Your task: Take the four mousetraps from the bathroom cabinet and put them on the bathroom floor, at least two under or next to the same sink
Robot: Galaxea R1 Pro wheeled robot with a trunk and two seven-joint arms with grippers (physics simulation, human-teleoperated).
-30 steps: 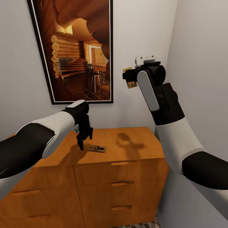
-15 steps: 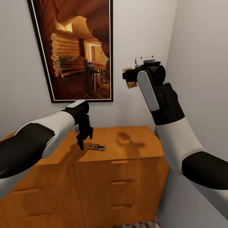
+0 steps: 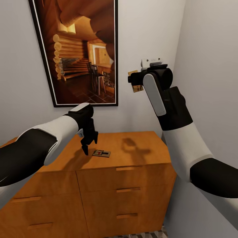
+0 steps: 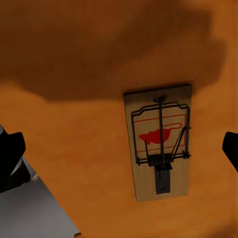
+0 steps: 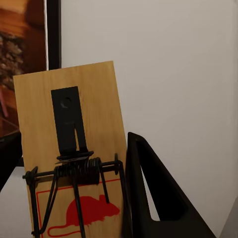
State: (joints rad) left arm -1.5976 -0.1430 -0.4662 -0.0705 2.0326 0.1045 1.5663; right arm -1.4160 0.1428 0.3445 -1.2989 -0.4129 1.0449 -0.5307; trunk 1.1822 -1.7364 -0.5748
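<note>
One mousetrap [image 3: 101, 153] lies flat on the top of the orange-brown cabinet [image 3: 138, 155]. My left gripper [image 3: 89, 145] hangs fingers-down just beside it, open. In the left wrist view the mousetrap [image 4: 159, 141] sits between the spread fingers [image 4: 10, 158], closer to one of them and untouched. My right gripper [image 3: 134, 82] is raised high by the wall, shut on a second mousetrap [image 3: 136, 87]. The right wrist view shows that mousetrap [image 5: 74, 163] upright between the dark fingers [image 5: 148, 198]. The other traps and the sink are out of view.
A dark-framed log-cabin picture [image 3: 82, 53] hangs on the wall above the cabinet. A grey wall [image 3: 211, 66] closes the right side, close to my right arm. A sliver of patterned floor tiles [image 3: 142, 235] shows below the drawer fronts.
The whole head view has shifted very slightly, so the camera moved. Both arms and the mousetraps keep their places.
</note>
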